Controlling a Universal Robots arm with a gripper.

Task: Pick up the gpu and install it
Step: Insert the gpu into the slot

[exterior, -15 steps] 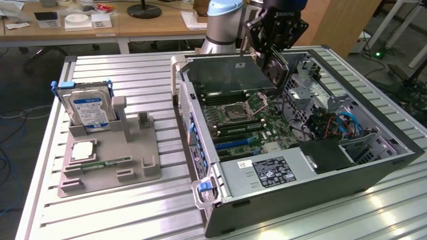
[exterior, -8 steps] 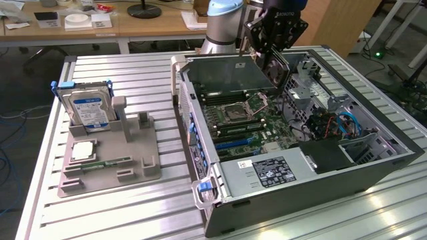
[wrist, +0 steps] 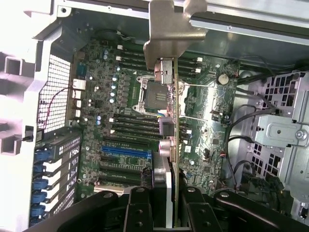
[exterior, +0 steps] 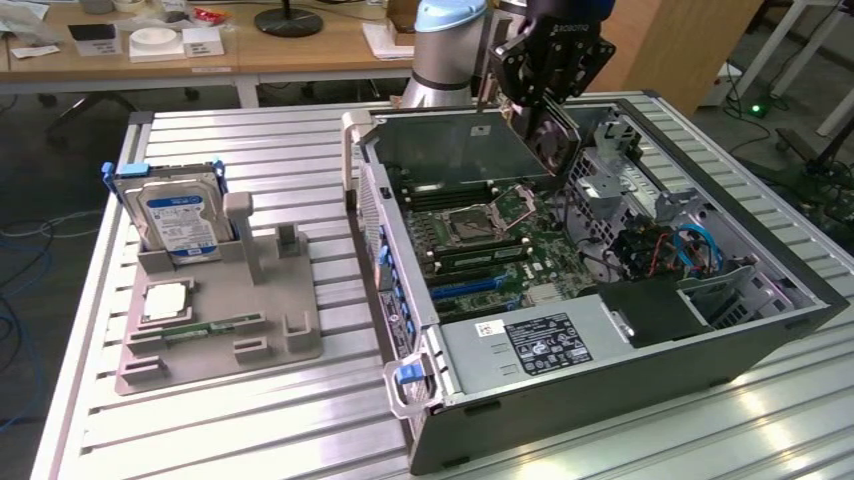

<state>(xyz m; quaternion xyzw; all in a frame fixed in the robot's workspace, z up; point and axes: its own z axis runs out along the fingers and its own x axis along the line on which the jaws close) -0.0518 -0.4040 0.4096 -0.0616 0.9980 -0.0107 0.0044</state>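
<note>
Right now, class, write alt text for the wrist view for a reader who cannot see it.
The end effector grips the gpu edge-on over the motherboard inside an open case. Its metal bracket points away from the camera; a CPU socket and a blue slot show on the board beside it.

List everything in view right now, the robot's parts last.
computer case: one, grey, open, exterior view's right
motherboard: one, green, inside the case
fixture: one, grey, exterior view's left
hard drive: one, silver with blue label, upright in the fixture
processor chip: one, silvery, flat on the fixture
memory stick: one, green, lying on the fixture
table: one, silver slatted, under case and fixture
gpu: one, dark with silvery bracket, held over the motherboard
robot arm: one, pale blue, behind the case
gripper: one, black, shut on the gpu
</note>
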